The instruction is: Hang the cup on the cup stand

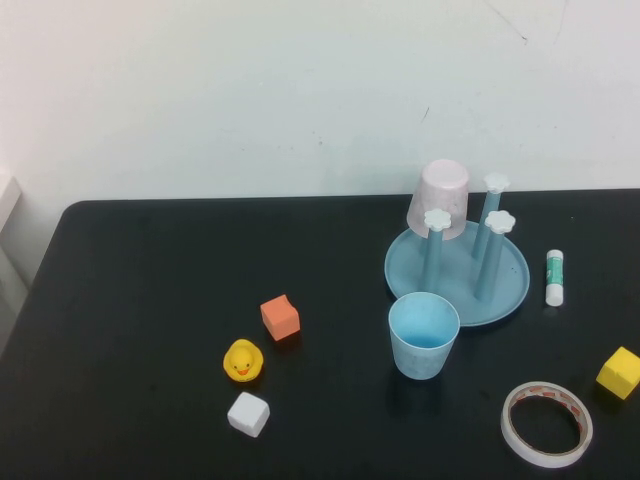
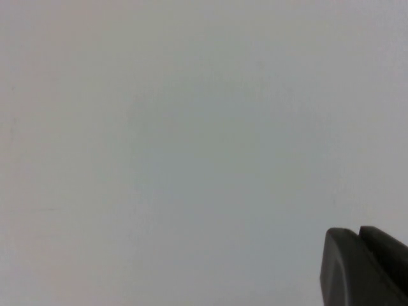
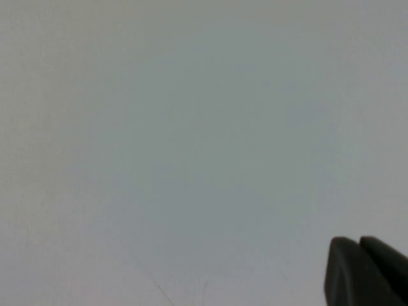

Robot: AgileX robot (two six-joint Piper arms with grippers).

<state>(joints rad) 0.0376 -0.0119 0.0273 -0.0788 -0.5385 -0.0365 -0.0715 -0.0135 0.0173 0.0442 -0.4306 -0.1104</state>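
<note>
Blue cup point(image 1: 424, 335) beside cup stand point(image 1: 457, 270) overhead; left pincer point(image 2: 363, 268), right pincer point(image 3: 364, 271) pressed together facing wall.

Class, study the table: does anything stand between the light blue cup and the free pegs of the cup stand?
Nothing visible does. The cup stands upright just in front of the cup stand, with no object between. A pink cup already covers a rear peg. The left gripper and right gripper face only wall.
</note>
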